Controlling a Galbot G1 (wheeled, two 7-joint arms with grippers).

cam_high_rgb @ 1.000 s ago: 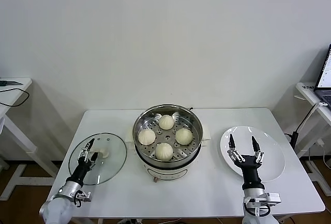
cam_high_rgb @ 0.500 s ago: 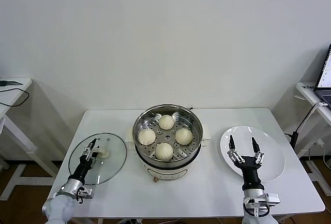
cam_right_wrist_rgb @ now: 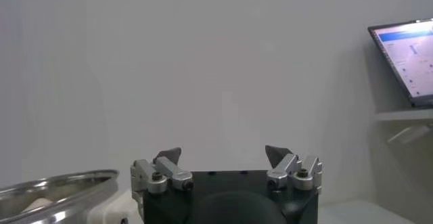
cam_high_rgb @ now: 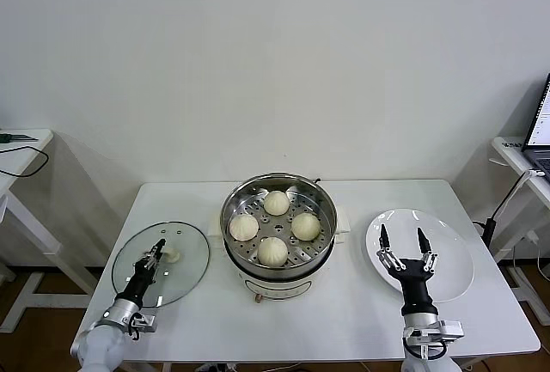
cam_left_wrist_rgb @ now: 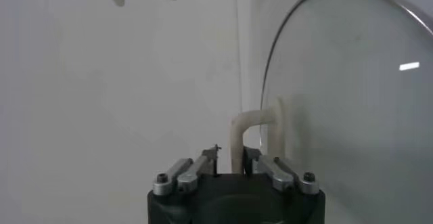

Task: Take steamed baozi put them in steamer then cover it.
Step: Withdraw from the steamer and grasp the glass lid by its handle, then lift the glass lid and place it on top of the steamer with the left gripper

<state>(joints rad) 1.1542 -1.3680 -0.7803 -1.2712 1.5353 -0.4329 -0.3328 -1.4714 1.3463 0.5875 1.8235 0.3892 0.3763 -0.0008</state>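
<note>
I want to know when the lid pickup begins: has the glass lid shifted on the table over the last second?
Yes. The glass lid, gripped at its handle by the left gripper, has slid slightly away from the steamer, toward the table's left edge.

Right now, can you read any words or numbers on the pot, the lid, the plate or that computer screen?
None can be read.
Laptop screen: it shows lines of text, too small and blurred to read.
Steamer, glass lid, plate: no words, numbers or signs show on them.
</note>
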